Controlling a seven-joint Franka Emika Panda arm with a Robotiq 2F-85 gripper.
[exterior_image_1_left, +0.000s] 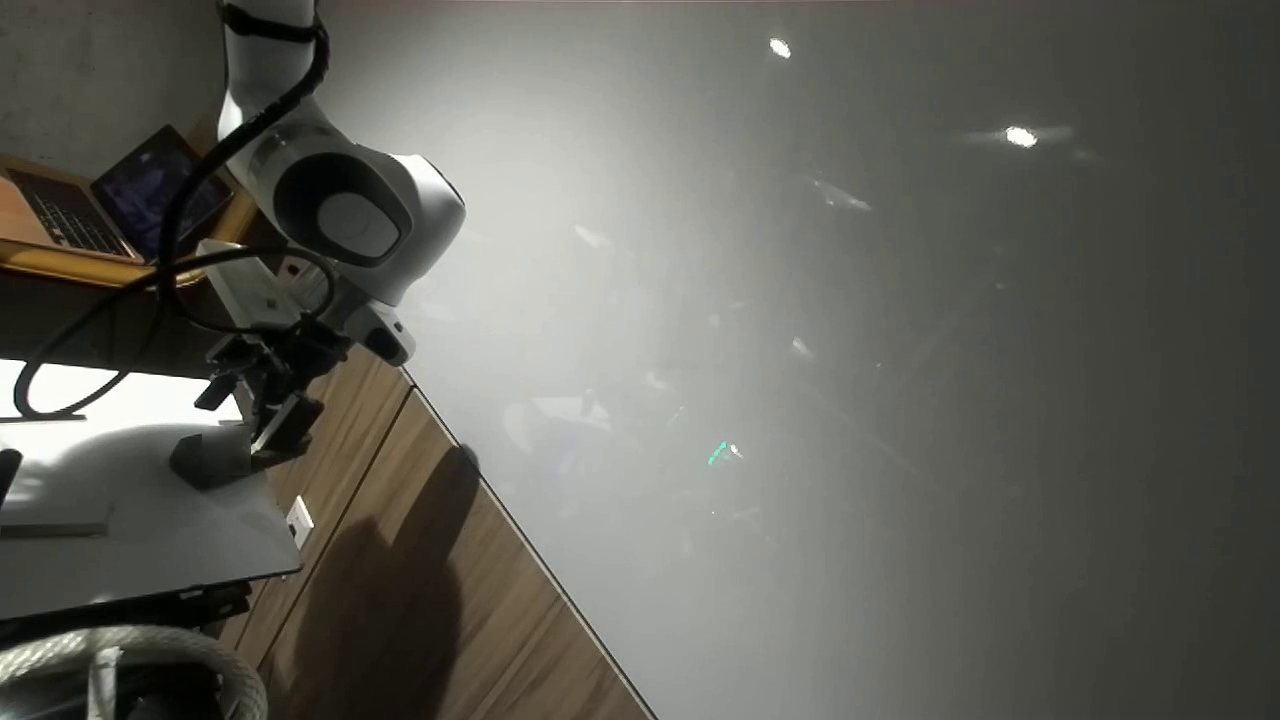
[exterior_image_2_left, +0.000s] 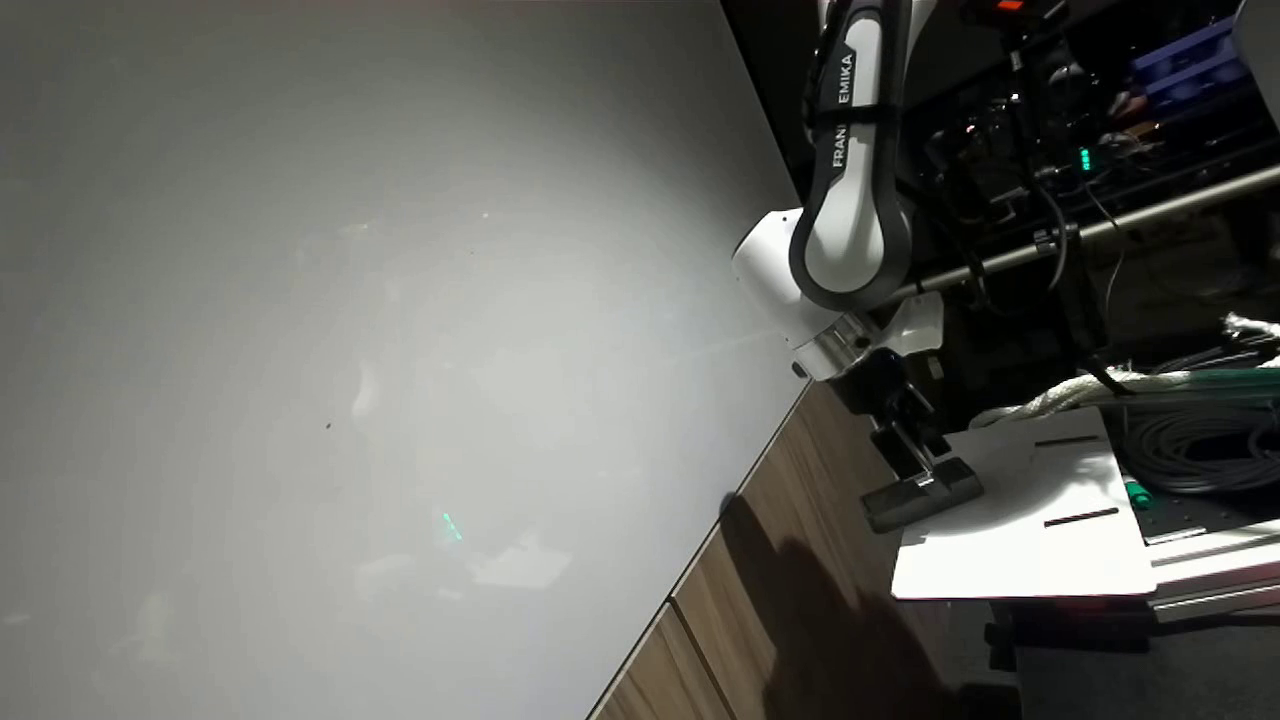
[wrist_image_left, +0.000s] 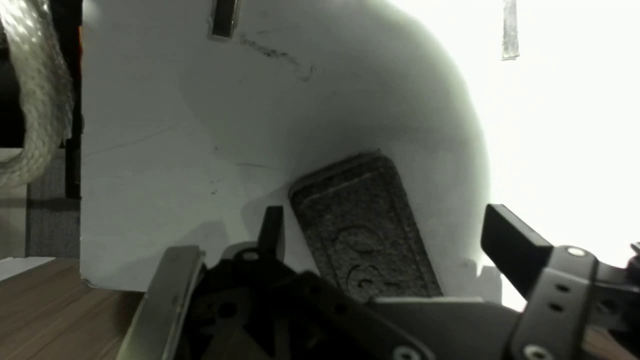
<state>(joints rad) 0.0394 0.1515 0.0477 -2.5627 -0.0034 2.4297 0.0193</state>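
1. Two-finger black-and-grey gripper (wrist_image_left: 392, 232): fingers spread apart, nothing clamped between them.
2. Dark grey rectangular felt-like block with rounded corners (wrist_image_left: 365, 240): lies between the fingers in the wrist view, gaps visible on both sides. It appears to rest on the flat white panel (wrist_image_left: 160, 150), at the edge facing the brown wood-grain panelling (exterior_image_1_left: 540, 640).
3. Alignment: the block's long sides run askew to the finger faces. For an even grip, a slight wrist rotation to bring them parallel is advisable.
4. Centring: the finger at the left of the wrist view appears nearer the block than its opposite. Equalise the gaps before applying force.
5. Force: the material looks compressible; moderate pressure should suffice. Keep the fingertips from scraping the panel.
6. Clearance: two narrow metallic-looking strips (wrist_image_left: 225, 20) and the braided white rope (wrist_image_left: 40, 100) beyond the adjoining panel edge lie well apart from the fingers.
7. Hidden: the block's near end is covered in the wrist view, where a dark grey shape with a pale rim (wrist_image_left: 460, 325) cannot be identified.
8. Uncertain: in an exterior view the block (exterior_image_2_left: 905, 503) overlaps the panel edge; whether it overhangs cannot be told. Fingertip height is unclear. Glare washes out part of the panel.
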